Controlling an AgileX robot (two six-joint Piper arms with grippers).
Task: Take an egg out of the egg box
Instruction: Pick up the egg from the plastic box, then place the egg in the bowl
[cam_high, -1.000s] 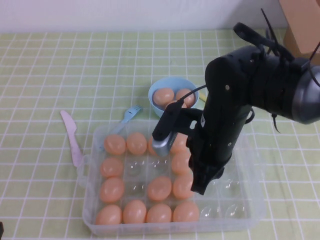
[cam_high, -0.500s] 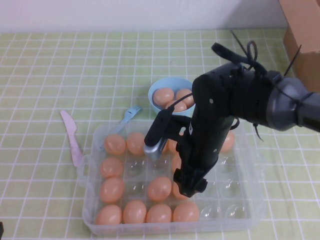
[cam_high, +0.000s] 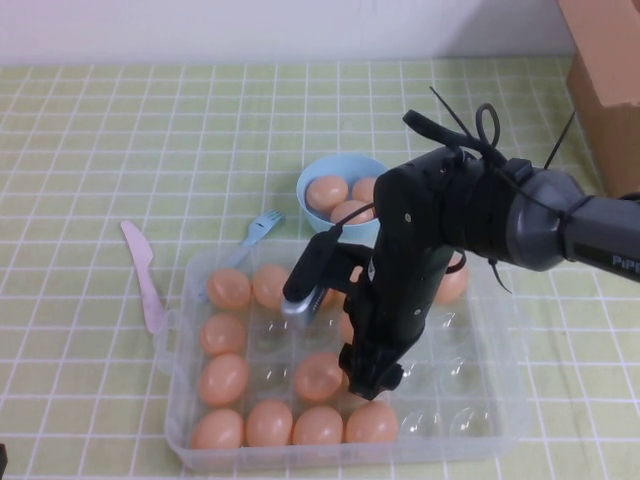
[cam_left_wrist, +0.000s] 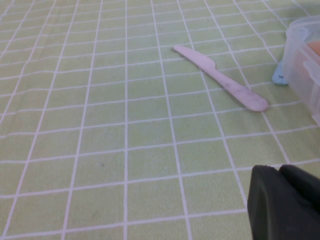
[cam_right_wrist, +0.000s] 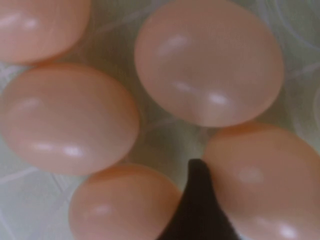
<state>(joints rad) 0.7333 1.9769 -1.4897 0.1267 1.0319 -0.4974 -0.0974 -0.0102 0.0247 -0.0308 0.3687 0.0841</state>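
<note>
reaching into the egg box (cam_high: 500, 420), right gripper (cam_high: 368, 378) jaws unclear; left gripper (cam_left_wrist: 285, 202) parked, jaws unclear.

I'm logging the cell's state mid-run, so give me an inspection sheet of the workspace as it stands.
Surface: green checked tablecloth, flat.
Egg box: clear tray, many cups filled, several cups bare.
Egg: in the tray, right beside the right gripper; none lifted out.
Clutter: light-blue bowl holding eggs beyond the tray; pink knife left of it; blue fork at its far-left corner.
Right gripper: low among the tray's eggs; one dark fingertip sits between two eggs.
Left gripper: parked above the cloth, near the knife.
Cables: black loops on the right arm.
Surroundings: brown cardboard box at far right; white wall behind.
</note>
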